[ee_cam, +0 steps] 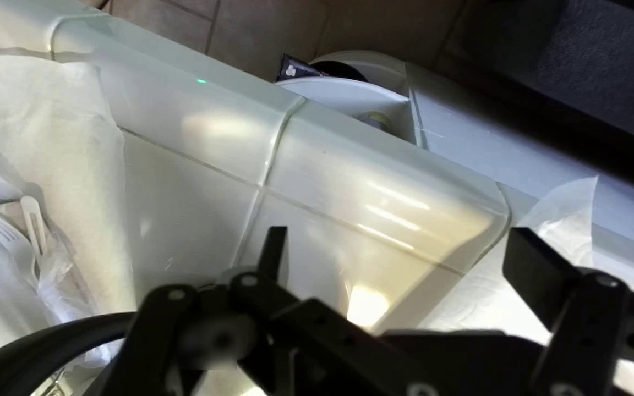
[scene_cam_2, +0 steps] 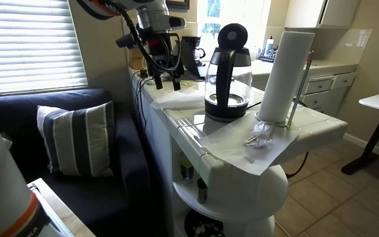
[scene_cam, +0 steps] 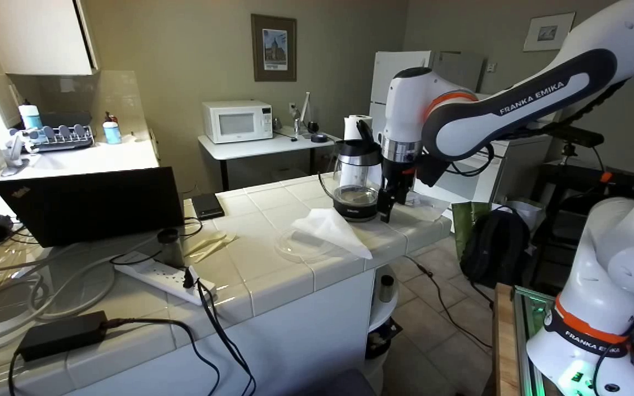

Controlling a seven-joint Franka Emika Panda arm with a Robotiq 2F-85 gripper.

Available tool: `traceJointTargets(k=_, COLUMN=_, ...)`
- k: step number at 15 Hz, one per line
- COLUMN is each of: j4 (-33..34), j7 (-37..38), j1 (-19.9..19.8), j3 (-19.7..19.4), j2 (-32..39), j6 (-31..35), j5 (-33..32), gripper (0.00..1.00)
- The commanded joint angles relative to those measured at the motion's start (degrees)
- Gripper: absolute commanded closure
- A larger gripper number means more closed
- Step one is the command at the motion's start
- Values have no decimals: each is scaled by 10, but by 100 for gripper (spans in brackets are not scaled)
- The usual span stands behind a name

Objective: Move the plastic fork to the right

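1. Plastic fork (ee_cam: 13, 245), far left in the wrist view, poking from crumpled wrap (ee_cam: 61, 291) on the paper sheet (ee_cam: 80, 143); long axis slanting upper left to lower right!
2. Tiled tabletop (ee_cam: 185, 209) between, the pair well apart.
3. End effector (ee_cam: 399, 258) to the right, jaws spread wide, gripping nothing; leftward reach needed, I'd say!

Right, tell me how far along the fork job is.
Done: nothing that shows; the plastic fork lies on the paper sheet with crumpled clear wrap. In hand: nothing; the gripper hangs open and empty. Left: probably everything, grasping the fork, moving it right and releasing it.
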Motion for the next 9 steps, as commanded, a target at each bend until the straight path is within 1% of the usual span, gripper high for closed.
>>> traceJointTargets(k=1, j4=37, j7=-18, j1=36, j3=-1, j2=14, j6=3, j5=16, gripper=0)
traceJointTargets(k=4, j4=102, j7=-69, j1=84, j3=8, j2=44, j6=21, j5=53, gripper=0)
traceJointTargets(k=7, j4=168, j7=-129, j1=113, j3=16, j2=95, j6=40, j5=53, gripper=0)
traceJointTargets(k=9, j4=217, j7=-173, j1=121, j3=20, j2=143, j6=49, j5=31, gripper=0)
